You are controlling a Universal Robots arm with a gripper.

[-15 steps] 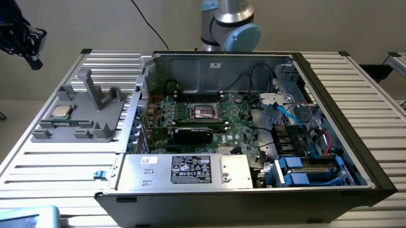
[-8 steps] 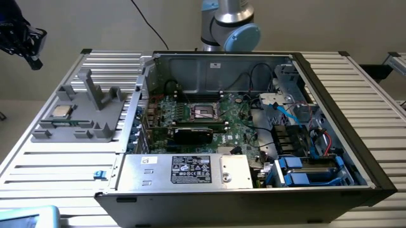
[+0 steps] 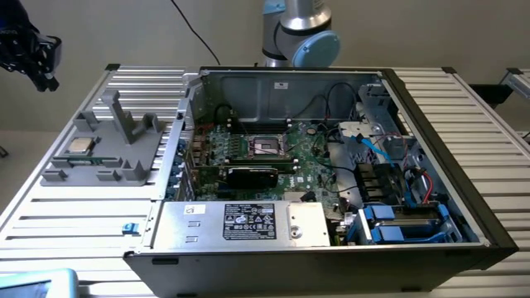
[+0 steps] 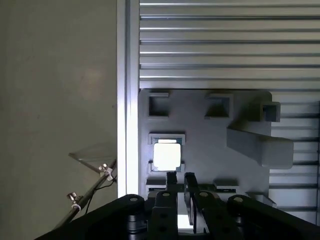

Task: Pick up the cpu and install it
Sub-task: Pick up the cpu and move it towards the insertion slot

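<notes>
The cpu, a small square chip with a shiny metal top, lies flat in a recess of the grey holder on the exterior view's left. In the wrist view the cpu glares bright on the grey holder, just beyond my fingertips. My gripper hangs high above the grey holder by the table's left edge, well clear of the chip. Seen from the wrist, the gripper has its two dark fingers a little apart with nothing between them. The dark square socket sits on the motherboard inside the open case.
The open computer case holds a black card, cables, blue drive bays and a silver power supply. Upright posts rise from the holder. The arm's base stands behind the case on the slatted table.
</notes>
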